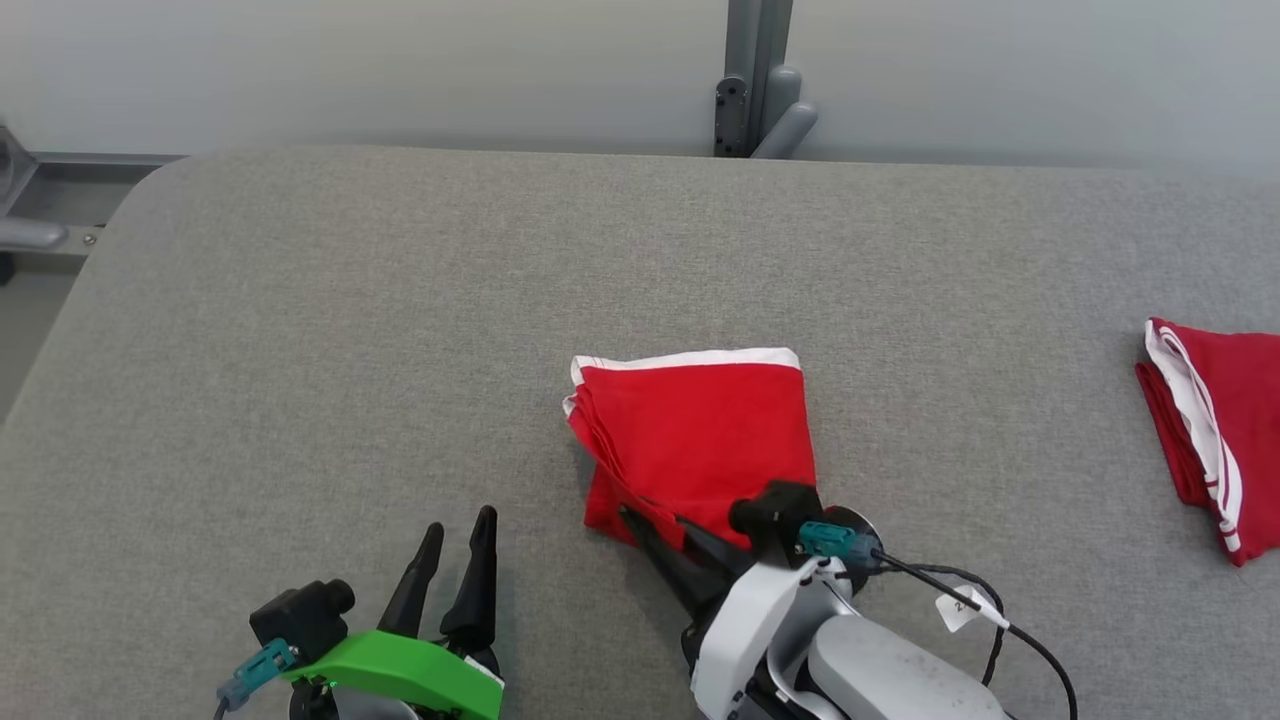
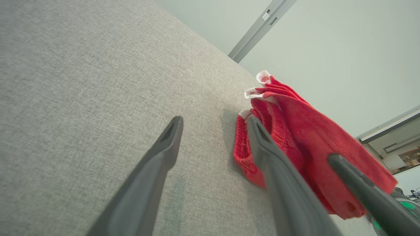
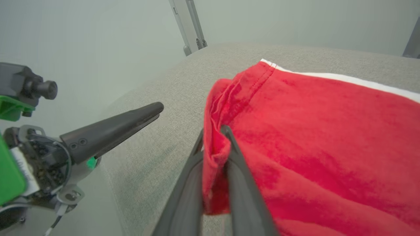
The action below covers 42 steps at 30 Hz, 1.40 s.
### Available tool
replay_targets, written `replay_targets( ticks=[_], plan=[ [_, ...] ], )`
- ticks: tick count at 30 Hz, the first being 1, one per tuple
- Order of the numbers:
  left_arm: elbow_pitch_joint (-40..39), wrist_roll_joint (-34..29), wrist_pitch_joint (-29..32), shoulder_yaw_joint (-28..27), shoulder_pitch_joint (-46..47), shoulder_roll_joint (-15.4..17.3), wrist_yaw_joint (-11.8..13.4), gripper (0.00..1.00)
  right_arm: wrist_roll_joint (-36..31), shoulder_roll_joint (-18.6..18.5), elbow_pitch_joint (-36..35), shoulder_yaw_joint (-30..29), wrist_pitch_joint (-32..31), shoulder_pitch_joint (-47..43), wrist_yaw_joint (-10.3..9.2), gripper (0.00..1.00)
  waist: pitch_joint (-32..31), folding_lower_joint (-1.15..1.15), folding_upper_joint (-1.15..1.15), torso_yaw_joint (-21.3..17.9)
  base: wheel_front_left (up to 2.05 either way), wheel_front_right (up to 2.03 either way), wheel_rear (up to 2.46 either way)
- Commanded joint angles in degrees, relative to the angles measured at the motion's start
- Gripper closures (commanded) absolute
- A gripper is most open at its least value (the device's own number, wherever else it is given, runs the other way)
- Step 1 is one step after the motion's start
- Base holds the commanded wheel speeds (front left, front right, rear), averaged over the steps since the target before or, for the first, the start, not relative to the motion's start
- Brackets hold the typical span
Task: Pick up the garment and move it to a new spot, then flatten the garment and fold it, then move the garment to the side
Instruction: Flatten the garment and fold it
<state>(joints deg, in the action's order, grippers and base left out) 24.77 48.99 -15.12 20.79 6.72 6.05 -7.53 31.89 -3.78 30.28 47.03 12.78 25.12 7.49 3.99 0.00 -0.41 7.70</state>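
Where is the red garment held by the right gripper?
In the head view the red garment lies centrally on the grey table, its near-left corner pinched by the right gripper; a second red garment lies far to its right.

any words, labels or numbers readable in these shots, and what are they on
No text reads whole.
White tag hanging behind the right gripper: one dark mark, perhaps "2", too small to be sure.
Red print on the white trim of the red garment: too blurred to read.
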Motion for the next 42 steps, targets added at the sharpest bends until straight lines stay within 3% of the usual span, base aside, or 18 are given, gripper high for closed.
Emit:
replay_targets(
  ticks=[1,9,20,27,42],
  plan=[
    [0.2,-0.67,0.01,-0.05,0.55,-0.12,0.09,0.0,0.4,0.28,0.93,0.45,0.66,0.65,-0.01,0.0,0.15,0.0,0.41,0.52,0.0,0.0,0.0],
    [0.23,-3.34,0.01,-3.74,0.38,0.06,0.09,0.0,0.26,0.52,1.92,-3.0,2.4,0.32,-0.01,0.0,-0.19,0.0,0.41,-1.32,0.0,0.0,0.0],
    [-1.06,-15.79,0.01,-14.72,-0.94,-1.92,0.09,0.0,-12.45,-0.07,-5.65,-27.34,2.38,-9.79,-0.01,0.0,-0.33,0.0,0.41,-7.56,0.0,0.0,0.0],
    [-2.87,-24.79,0.01,-19.89,-2.5,-2.73,0.09,0.0,-17.76,0.53,-9.12,-36.46,2.39,-15.62,-0.01,0.0,-1.11,0.0,0.41,-9.74,0.0,0.0,0.0],
    [-5.34,-33.26,0.01,-21.93,-8.42,-3.04,0.09,0.0,-17.84,0.77,-10.9,-39.72,2.39,-20.61,-0.01,0.0,-4.74,0.0,0.41,-10.72,0.0,0.0,0.0]
  ],
)
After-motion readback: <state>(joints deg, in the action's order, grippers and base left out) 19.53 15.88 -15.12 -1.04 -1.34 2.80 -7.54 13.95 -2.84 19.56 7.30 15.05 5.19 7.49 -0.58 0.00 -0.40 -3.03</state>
